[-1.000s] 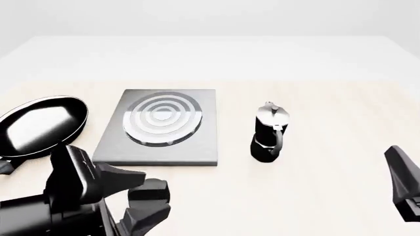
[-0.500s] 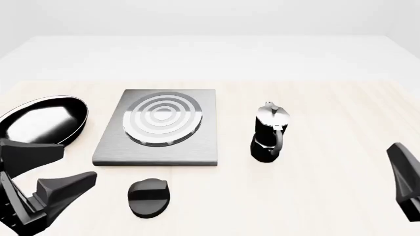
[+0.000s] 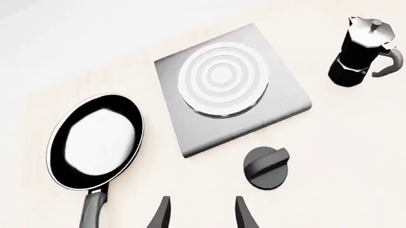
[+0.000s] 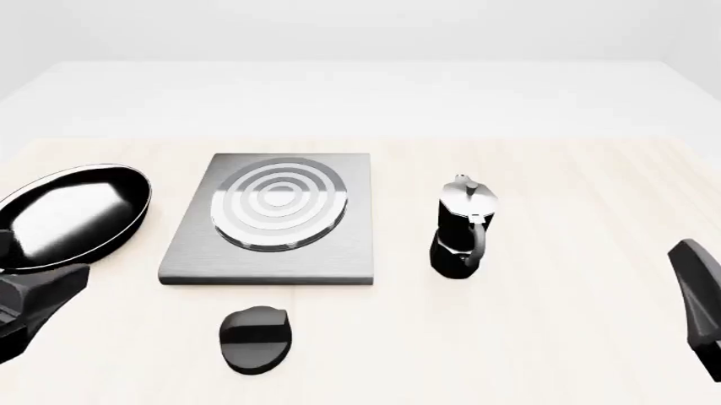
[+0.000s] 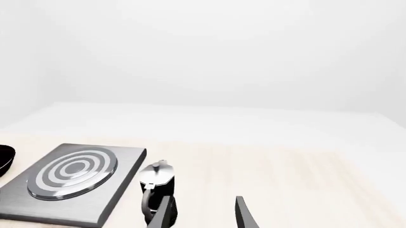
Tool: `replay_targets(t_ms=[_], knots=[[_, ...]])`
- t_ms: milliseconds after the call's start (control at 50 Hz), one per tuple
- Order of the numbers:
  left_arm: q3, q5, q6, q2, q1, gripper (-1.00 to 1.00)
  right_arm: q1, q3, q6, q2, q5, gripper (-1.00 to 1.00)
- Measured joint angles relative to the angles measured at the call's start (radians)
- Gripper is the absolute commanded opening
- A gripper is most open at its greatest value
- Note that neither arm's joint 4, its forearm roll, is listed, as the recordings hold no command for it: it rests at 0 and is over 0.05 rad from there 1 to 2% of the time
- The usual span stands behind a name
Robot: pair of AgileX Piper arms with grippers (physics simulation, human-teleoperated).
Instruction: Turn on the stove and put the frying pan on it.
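**Pan waiting left of the burner, both claws empty**

We note the left claw [image 3: 199,216] at the near left edge of the table, fingers spread with nothing between them. It sits just near of the frying pan [image 4: 70,215], on the handle side. We judge this a staging spot for a grasp of the handle, which points toward the near side; the handle is clear in the left wrist view and hidden in the front view.

The frying pan lies flat at the far left, close beside the stove [image 4: 273,221] but not on it. It is round, shallow, glossy black, with a bright reflective inside and a short dark handle. It looks about as wide as the burner, so it should seat squarely on the rings.

The stove is a flat grey slab left of centre, its burner a set of concentric silver rings, bare. Just near of it sits the knob [image 4: 256,337], a small black oval with a raised ridge, apart from the slab. We cannot tell from its pose whether the stove is on.

Right of the stove stands a moka pot [image 4: 462,228], upright, clear of the pan's likely path.

The right claw [image 5: 201,216] rests at the near right edge, well apart from everything, fingers parted and empty. We judge it parked.
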Motion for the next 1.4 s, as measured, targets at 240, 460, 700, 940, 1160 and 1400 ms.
replay_targets(t_ms=[240,460,700,940,1160,1400], knots=[[0.021,-0.032,0.052,0.033,0.151,1.0,0.015,-0.005,-0.003,0.0,0.002,1.0],[0.06,-0.109,0.095,0.098,0.283,1.0,0.026,-0.008,-0.005,0.001,0.003,1.0],[0.106,-0.214,0.151,0.189,0.41,1.0,0.035,-0.01,-0.007,0.001,0.005,1.0],[0.136,-0.331,0.224,0.302,0.528,1.0,0.042,-0.006,-0.005,0.001,0.001,1.0],[0.146,-0.441,0.3,0.422,0.633,1.0,0.044,0.003,0.0,0.002,-0.005,1.0],[0.147,-0.563,0.379,0.564,0.734,1.0,0.044,0.011,0.003,0.002,-0.011,1.0]])
